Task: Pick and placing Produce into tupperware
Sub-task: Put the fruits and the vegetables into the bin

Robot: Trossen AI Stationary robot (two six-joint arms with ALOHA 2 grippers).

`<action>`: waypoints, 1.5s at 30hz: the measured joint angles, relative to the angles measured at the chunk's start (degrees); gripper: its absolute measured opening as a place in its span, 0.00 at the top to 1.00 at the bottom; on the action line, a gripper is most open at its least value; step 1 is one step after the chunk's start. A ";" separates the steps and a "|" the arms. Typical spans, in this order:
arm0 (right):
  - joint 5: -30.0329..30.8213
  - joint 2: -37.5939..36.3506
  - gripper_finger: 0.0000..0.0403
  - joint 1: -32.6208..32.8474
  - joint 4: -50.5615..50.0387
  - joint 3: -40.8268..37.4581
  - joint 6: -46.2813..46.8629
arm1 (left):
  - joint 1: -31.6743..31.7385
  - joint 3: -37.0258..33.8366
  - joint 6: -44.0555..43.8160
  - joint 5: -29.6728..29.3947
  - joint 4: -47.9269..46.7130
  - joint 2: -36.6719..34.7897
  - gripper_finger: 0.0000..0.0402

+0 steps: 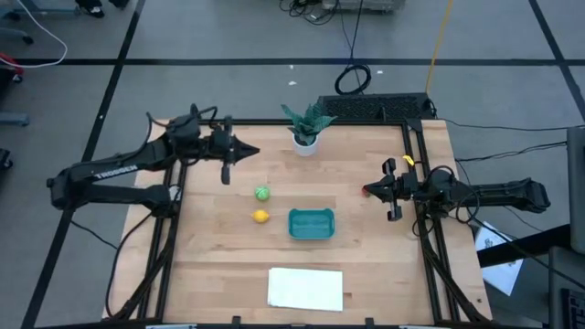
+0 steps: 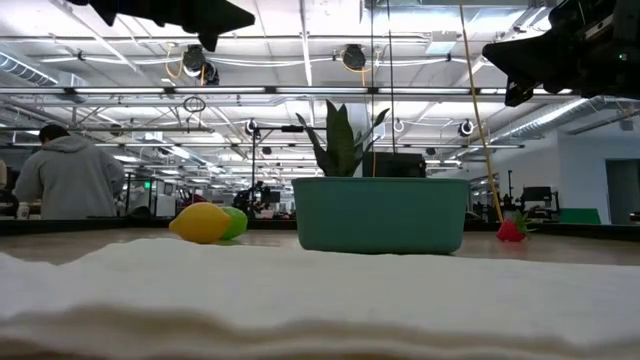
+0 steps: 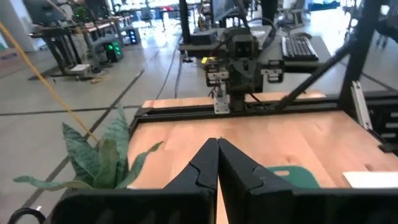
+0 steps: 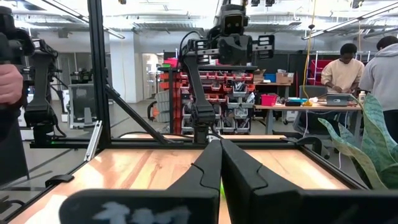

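Note:
The green round piece (image 1: 262, 193) and the yellow lemon-like piece (image 1: 260, 216) rest on the table just left of the teal tub (image 1: 312, 223). In the low view the yellow piece (image 2: 200, 222) sits in front of the green one (image 2: 235, 222), left of the tub (image 2: 382, 214). The small red piece (image 1: 366, 190) lies on the wood near the right edge, also seen low (image 2: 511, 230). My left gripper (image 1: 253, 152) hovers shut near the table's far left, above and beyond the green piece. My right gripper (image 1: 369, 190) is shut, raised above the red piece.
A leafy plant in a white pot (image 1: 306, 130) stands at the far edge, between the arms. A flat white sheet (image 1: 305, 288) lies at the near edge, in front of the tub. Dark frame rails (image 1: 419, 183) run along the table's sides. People stand in the room beyond.

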 joint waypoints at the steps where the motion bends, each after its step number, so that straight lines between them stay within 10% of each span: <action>1: 0.00 0.00 1.00 0.02 0.00 0.02 0.00 | 0.43 0.00 -0.29 0.03 1.18 0.43 0.98; 19: 0.17 0.00 1.00 0.02 0.02 0.02 0.00 | 7.86 4.73 -3.70 12.49 6.38 8.45 0.98; 45: 0.17 0.00 1.00 0.02 -1.70 0.02 -0.02 | 8.79 36.60 10.32 13.83 -42.69 27.37 0.98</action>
